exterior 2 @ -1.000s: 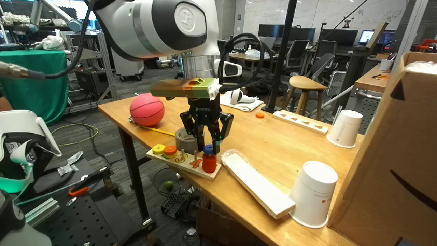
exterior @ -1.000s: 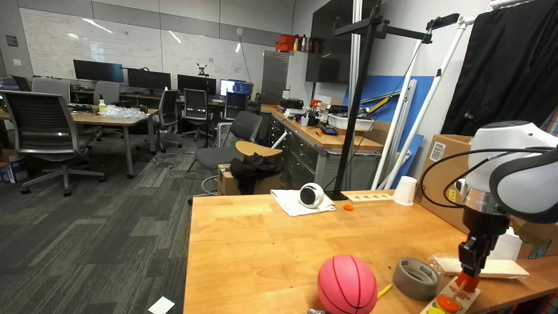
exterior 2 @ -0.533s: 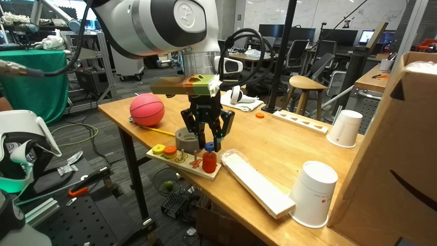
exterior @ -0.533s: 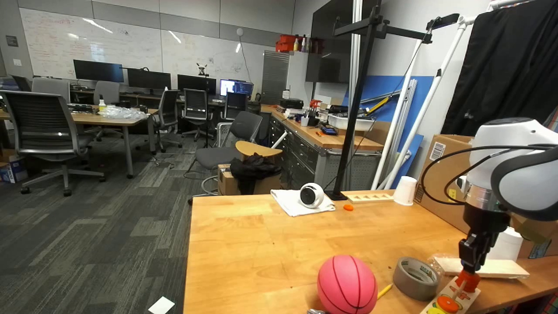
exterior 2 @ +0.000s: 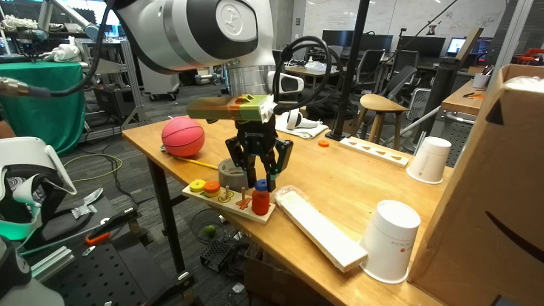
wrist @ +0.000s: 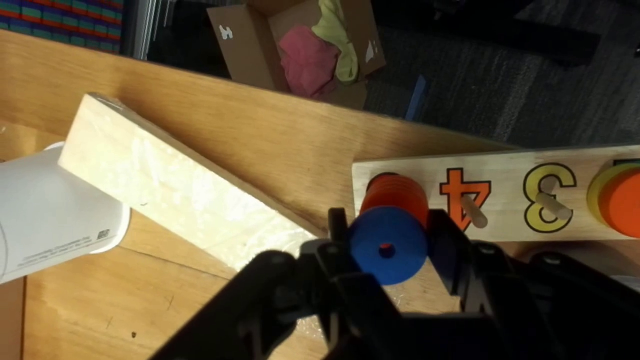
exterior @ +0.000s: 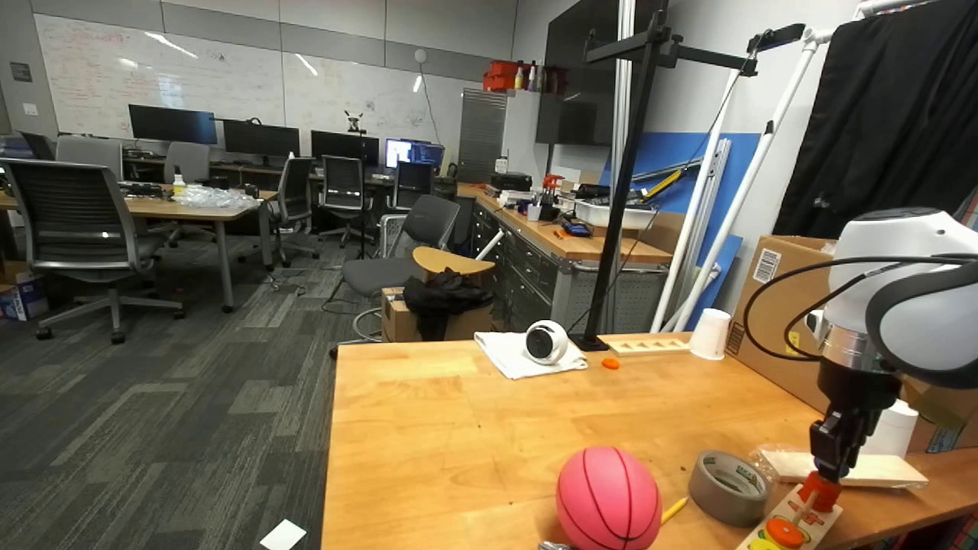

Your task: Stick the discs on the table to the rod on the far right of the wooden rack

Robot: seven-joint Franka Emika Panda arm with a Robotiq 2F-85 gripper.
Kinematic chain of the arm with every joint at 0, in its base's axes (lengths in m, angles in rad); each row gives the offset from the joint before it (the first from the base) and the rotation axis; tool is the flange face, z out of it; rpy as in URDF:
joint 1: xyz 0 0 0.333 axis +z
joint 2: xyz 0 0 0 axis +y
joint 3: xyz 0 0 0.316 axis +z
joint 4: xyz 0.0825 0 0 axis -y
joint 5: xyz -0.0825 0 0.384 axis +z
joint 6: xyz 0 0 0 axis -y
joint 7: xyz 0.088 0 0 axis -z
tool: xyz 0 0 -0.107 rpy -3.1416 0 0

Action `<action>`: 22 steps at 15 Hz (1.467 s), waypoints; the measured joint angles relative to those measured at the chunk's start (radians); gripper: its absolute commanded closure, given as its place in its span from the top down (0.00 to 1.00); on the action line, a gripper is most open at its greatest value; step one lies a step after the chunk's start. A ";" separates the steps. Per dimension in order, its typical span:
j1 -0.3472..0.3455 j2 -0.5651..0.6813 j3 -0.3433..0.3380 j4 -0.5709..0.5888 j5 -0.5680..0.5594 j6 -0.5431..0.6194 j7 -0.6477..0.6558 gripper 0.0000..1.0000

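Observation:
In the wrist view my gripper (wrist: 387,235) is shut on the blue disc (wrist: 388,267), one finger at each side of it. The disc hovers just over the stack of red pieces (wrist: 402,192) at the end of the wooden rack (wrist: 510,167); red shows through its hole. The rod there is hidden by the stack and the disc. In an exterior view the blue disc (exterior 2: 261,185) looks close above the red stack (exterior 2: 260,203), but I cannot tell whether they touch. An orange disc (exterior 2: 323,143) lies flat at the far side of the table (exterior 2: 331,174).
Beside the rack are a roll of tape (exterior 2: 231,173) and a plastic-wrapped wooden plank (exterior 2: 318,229). A paper cup (exterior 2: 391,242) and a cardboard box (exterior 2: 480,191) stand past the plank. Farther off are a pink ball (exterior 2: 183,137) and a pencil (exterior 2: 196,162). A black pole (exterior: 623,198) rises behind.
The gripper has lifted a little with the blue disc, then come down slightly, and shifted a bit sideways. Rack, red stack and orange disc have not moved.

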 measured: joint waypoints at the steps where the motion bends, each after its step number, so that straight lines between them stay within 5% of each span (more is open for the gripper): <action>1: -0.001 0.000 0.000 -0.001 0.000 0.000 0.000 0.25; 22: -0.001 0.001 -0.001 -0.011 0.015 0.005 0.000 0.25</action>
